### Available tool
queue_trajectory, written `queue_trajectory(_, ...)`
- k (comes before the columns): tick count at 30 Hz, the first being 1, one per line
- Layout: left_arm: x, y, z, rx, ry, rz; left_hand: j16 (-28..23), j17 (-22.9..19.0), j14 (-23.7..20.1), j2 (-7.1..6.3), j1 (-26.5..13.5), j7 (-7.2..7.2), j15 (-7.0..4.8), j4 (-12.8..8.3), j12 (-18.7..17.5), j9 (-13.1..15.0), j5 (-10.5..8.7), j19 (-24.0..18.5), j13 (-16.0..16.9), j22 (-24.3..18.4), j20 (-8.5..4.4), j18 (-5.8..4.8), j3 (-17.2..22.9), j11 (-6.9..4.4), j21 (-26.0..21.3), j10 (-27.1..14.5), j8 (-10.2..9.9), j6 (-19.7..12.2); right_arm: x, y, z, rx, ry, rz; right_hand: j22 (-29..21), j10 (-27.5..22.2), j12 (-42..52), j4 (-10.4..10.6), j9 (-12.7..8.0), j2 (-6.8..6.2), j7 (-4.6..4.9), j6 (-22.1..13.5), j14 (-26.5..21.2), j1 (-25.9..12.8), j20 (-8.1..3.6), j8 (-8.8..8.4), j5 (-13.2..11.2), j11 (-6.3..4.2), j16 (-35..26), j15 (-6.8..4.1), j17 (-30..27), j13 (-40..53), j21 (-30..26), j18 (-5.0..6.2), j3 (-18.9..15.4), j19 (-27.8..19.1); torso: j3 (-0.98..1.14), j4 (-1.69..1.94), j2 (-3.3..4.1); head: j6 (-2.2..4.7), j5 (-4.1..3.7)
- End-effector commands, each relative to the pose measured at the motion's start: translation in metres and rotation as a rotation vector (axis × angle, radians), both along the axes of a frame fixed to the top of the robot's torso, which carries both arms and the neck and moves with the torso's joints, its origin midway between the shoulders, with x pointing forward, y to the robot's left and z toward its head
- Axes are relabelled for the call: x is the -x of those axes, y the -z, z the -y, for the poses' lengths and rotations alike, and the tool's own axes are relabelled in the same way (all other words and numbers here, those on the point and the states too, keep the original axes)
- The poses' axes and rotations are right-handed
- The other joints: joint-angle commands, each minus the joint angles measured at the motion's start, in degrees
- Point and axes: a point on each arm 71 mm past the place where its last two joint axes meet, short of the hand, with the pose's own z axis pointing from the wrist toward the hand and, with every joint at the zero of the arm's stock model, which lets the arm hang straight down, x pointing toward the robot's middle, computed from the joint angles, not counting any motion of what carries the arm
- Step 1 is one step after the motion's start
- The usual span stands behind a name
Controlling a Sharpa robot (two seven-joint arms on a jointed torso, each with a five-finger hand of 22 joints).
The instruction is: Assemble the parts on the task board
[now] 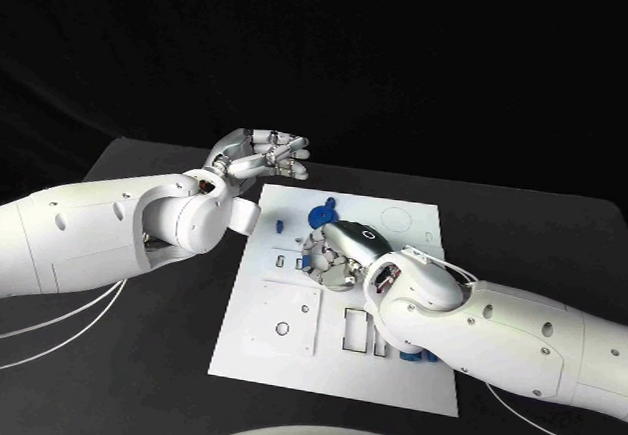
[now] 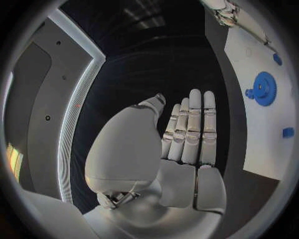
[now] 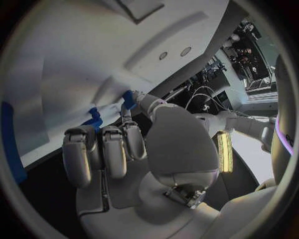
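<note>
The white task board (image 1: 284, 351) lies in the middle of the black table. A blue gear (image 1: 321, 215) (image 2: 263, 88) rests near its far edge, and small blue parts (image 1: 280, 262) lie along its left side. My right hand (image 1: 337, 254) hovers over the board's middle, palm down and fingers curled. In the right wrist view its thumb and a fingertip (image 3: 138, 95) pinch a small blue part (image 3: 129, 99), with another blue part (image 3: 93, 118) just beside it. My left hand (image 1: 261, 154) (image 2: 187, 132) hovers off the board's far left corner, fingers straight, holding nothing.
More blue pieces (image 1: 413, 355) sit by the board's near right slots, under my right forearm. Loose white cables (image 1: 47, 329) trail over the table at the left. Bare black table (image 1: 544, 234) lies to the right of the board.
</note>
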Motion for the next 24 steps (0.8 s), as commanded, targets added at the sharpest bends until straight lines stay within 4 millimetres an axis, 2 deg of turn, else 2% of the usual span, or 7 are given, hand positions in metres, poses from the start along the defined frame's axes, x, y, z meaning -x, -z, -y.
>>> queue_trajectory(1, 0.0004, -0.0009, 0.0021, 0.012, 0.017, 0.005, 0.3, 0.07, -0.43, -0.27, -0.17, 0.25, 0.0, -0.13, -0.21, 0.07, -0.28, -0.27, 0.07, 0.07, 0.04, 0.63, 0.34, 0.14, 0.25, -0.23, -0.27, 0.29, -0.0001, 0.0028, 0.0019, 0.03, 0.009, 0.01, 13.95, 0.07, -0.24, 0.26, 2.94, -0.28, -0.22, 0.46, 5.7, -0.2, -0.05, 0.51, -0.22, 0.13, -0.07, 0.14, 13.84, 2.98, -0.14, -0.85, -0.07, 5.02, 0.01, -0.03, 0.0, -0.08, -0.04)
queue_trajectory(13, 0.0004, -0.0006, 0.0017, 0.012, 0.017, 0.004, 0.3, 0.07, -0.43, -0.27, -0.17, 0.25, 0.0, -0.13, -0.21, 0.07, -0.28, -0.27, 0.07, 0.07, 0.04, 0.63, 0.34, 0.14, 0.25, -0.23, -0.27, 0.29, 0.0006, 0.0028, 0.0021, 0.029, 0.013, 0.018, 13.91, 0.02, -0.28, 0.29, 2.91, -0.65, -0.11, 0.4, 5.69, -0.42, -0.01, 0.53, -0.28, 0.23, -0.08, 0.21, 13.8, 2.95, -0.19, -0.84, -0.19, 4.98, -0.02, 0.0, -0.01, -0.16, -0.17)
queue_trajectory(24, 0.0005, -0.0004, 0.0012, 0.011, 0.016, 0.003, 0.3, 0.07, -0.43, -0.27, -0.17, 0.25, 0.0, -0.13, -0.21, 0.07, -0.28, -0.27, 0.07, 0.07, 0.04, 0.63, 0.34, 0.14, 0.25, -0.23, -0.27, 0.29, 0.0006, 0.0033, 0.0025, 0.037, 0.014, 0.018, 13.77, -0.19, -0.46, 0.45, 2.79, -1.68, 0.1, 0.15, 5.64, -1.03, 0.13, 0.48, -0.61, 0.42, -0.16, 0.37, 13.59, 2.78, -0.35, -0.78, -0.57, 4.84, -0.04, 0.01, -0.02, -0.24, -0.15)
